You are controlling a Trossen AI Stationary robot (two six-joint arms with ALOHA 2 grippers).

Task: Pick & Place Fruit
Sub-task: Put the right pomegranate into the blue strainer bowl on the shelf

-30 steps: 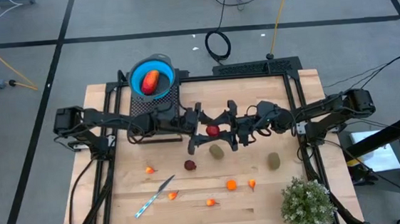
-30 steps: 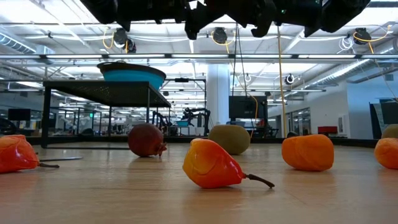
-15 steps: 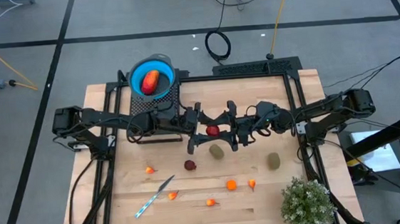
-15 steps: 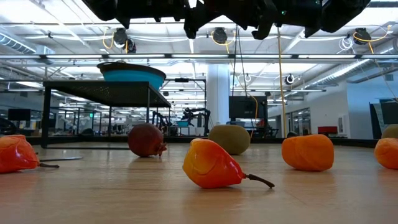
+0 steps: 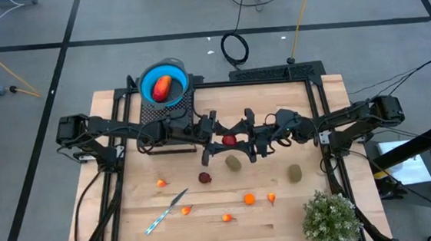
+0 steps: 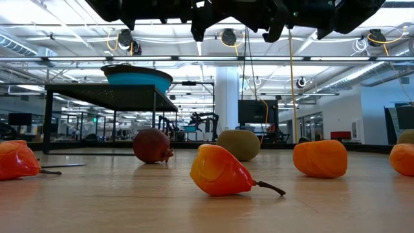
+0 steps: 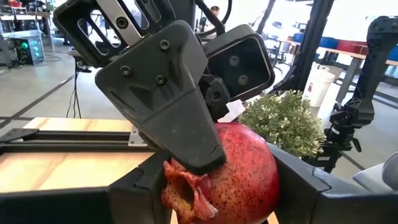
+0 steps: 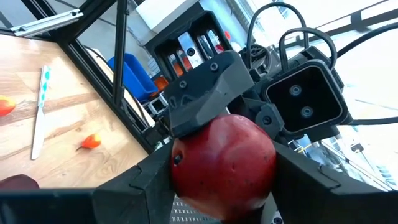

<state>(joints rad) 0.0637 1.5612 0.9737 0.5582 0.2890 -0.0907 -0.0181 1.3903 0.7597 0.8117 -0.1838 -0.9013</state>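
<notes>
Jaws, left gripper (image 5: 215, 134): closed around the pomegranate (image 5: 229, 140), which sits between its own two fingers in the left wrist view (image 7: 230, 174).
Jaws, right gripper (image 5: 242, 140): also pressed on the same pomegranate (image 8: 224, 163) from the opposite side; both hold it at once.
Where the fruit is: raised above the middle of the worktop (image 5: 131, 219), between the two arms, not resting on the wood.
Change: next to none; over the last second both grippers and the pomegranate stay where they were in the high view, and the low view shifts only slightly overhead.
Meaning for the task: this looks like a hand-over paused at the shared grip; neither side has let go yet, so one must release before the fruit can travel.
Arm pose: both arms reach inward nearly level from the worktop's sides, wrists meeting at the centre.
Likely goal: the blue bowl (image 5: 164, 82) at the far edge, already holding a red-orange fruit (image 5: 162, 86).
Still on the worktop: a dark red fruit (image 5: 204, 177), two olive-brown ovals (image 5: 234, 163) (image 5: 294, 173), small orange pieces (image 5: 249, 199), a knife-like stick (image 5: 167, 211), and a green plant (image 5: 330, 218).
</notes>
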